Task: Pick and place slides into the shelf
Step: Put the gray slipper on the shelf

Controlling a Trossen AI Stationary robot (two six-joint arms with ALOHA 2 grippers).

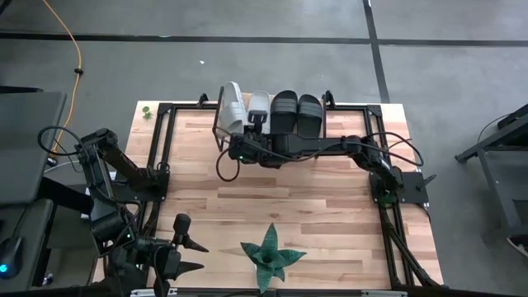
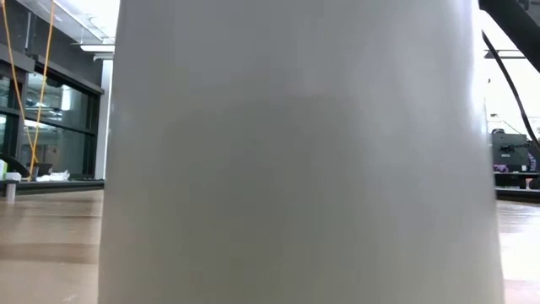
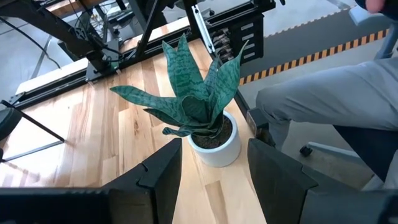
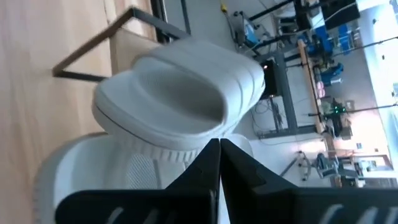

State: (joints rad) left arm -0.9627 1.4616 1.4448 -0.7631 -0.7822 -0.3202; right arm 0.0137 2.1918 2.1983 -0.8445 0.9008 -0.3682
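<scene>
Low view blocked by white pot (image 2: 295,152); high shows right gripper (image 1: 233,151) beside pale slide (image 1: 232,108).

Low view almost wholly blocked by a pale blurred surface (image 2: 295,152), shelf hidden beneath the slides, near grey slide (image 4: 112,174) cut off by right wrist view's edge

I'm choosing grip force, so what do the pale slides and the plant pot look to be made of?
Pale slide: apparently moulded foam or soft rubber, matte, with a thick rounded sole and ribbed strap; the right gripper sits by it. Plant pot: smooth white and slightly glossy, so ceramic or plastic; which one is unclear.
</scene>
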